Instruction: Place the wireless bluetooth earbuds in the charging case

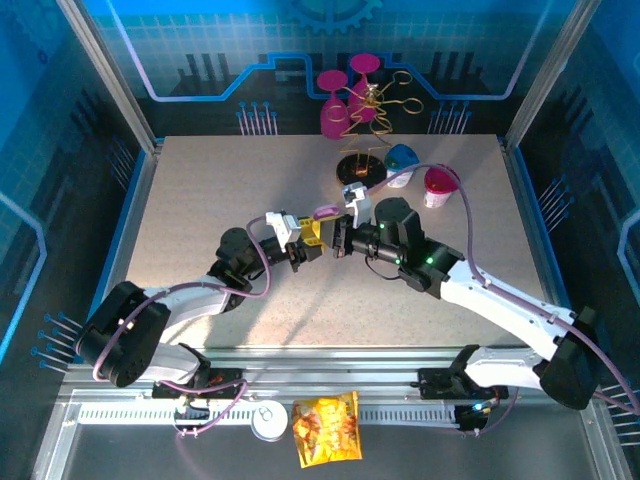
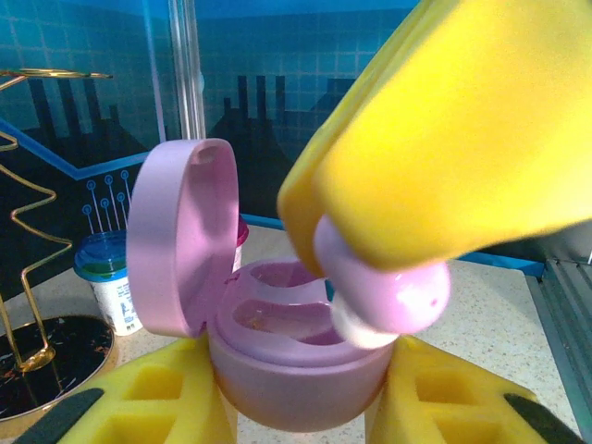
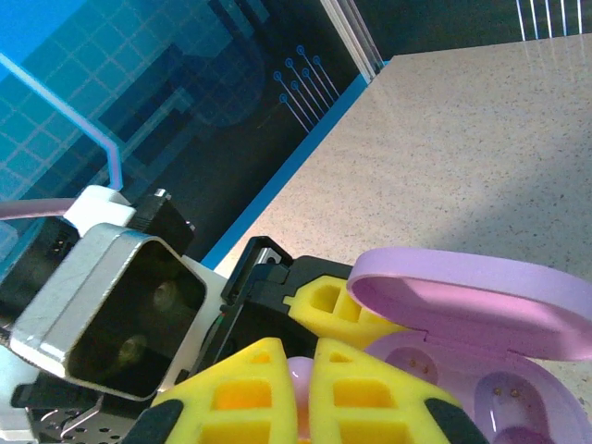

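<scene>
Now insertion is in hand: the right gripper (image 3: 298, 363) pinches a lilac bud (image 2: 388, 296) just over the open case (image 2: 277, 356), at lower middle, which the left gripper (image 2: 298, 407) clamps. Next, I think: lower it in gently, then release.

From where I stand this is a robot test cell in a lab: a speckled surface (image 1: 200, 200) boxed in by aluminium posts (image 1: 106, 70) and blue circuit-pattern backdrop panels (image 1: 200, 40), the left arm (image 1: 190, 298) and right arm (image 1: 500, 300) bolted along a slotted rail (image 1: 130, 412).
</scene>
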